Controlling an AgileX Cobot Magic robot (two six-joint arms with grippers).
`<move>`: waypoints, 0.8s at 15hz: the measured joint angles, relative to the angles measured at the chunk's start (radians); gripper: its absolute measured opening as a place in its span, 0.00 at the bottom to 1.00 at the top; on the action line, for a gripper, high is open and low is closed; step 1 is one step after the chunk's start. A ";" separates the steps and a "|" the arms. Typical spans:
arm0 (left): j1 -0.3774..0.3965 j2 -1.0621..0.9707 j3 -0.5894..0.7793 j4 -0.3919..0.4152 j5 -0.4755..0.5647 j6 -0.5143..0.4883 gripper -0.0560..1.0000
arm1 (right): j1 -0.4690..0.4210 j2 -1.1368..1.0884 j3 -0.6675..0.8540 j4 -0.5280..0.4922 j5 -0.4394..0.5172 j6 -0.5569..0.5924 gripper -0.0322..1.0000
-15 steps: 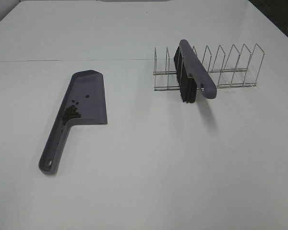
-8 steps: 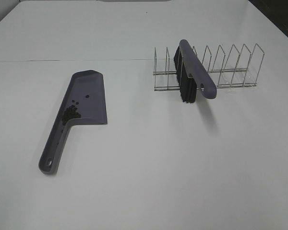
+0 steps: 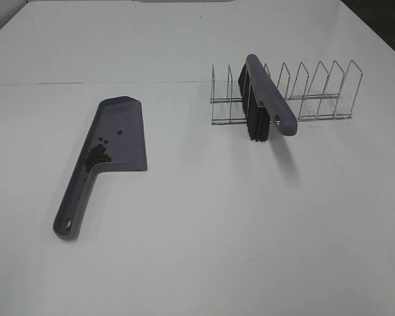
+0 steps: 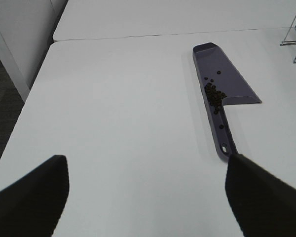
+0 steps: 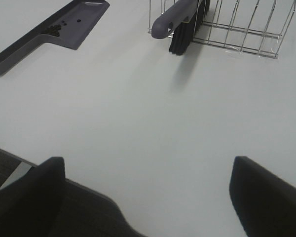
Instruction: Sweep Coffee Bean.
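A purple-grey dustpan (image 3: 118,135) lies on the white table at the left, its handle toward the front. The coffee bean cluster (image 3: 97,157) sits inside the pan near where the handle joins, with a few loose beans further in; it also shows as the cluster (image 4: 214,95) and the cluster (image 5: 53,30). A purple brush (image 3: 268,102) with black bristles leans in the wire rack (image 3: 316,92). Neither arm shows in the high view. My left gripper (image 4: 147,195) is open and empty, back from the dustpan (image 4: 222,84). My right gripper (image 5: 148,195) is open and empty, over the table's front edge.
The wire rack (image 5: 246,24) stands at the back right with the brush (image 5: 180,19) in one of its slots. A seam (image 3: 92,83) crosses the table behind the dustpan. The table's left edge (image 4: 32,96) drops to dark floor.
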 joint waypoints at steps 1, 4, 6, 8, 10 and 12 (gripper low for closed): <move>0.000 0.000 0.000 -0.005 0.000 0.000 0.80 | 0.000 0.000 0.000 0.001 0.000 -0.003 0.77; 0.000 0.000 0.000 -0.016 0.000 0.010 0.82 | 0.000 0.000 0.000 0.005 0.001 -0.006 0.77; 0.000 0.000 0.000 -0.019 0.000 0.015 0.90 | 0.000 0.000 0.000 0.005 0.002 -0.013 0.77; 0.000 0.000 0.000 -0.019 0.000 0.015 0.93 | 0.000 0.000 0.000 0.008 0.002 -0.013 0.77; 0.000 0.000 0.000 -0.019 0.000 0.015 0.93 | 0.000 0.000 0.000 0.012 0.002 -0.013 0.77; 0.000 0.000 0.000 -0.019 0.000 0.015 0.93 | 0.000 0.000 0.000 0.015 0.002 -0.013 0.77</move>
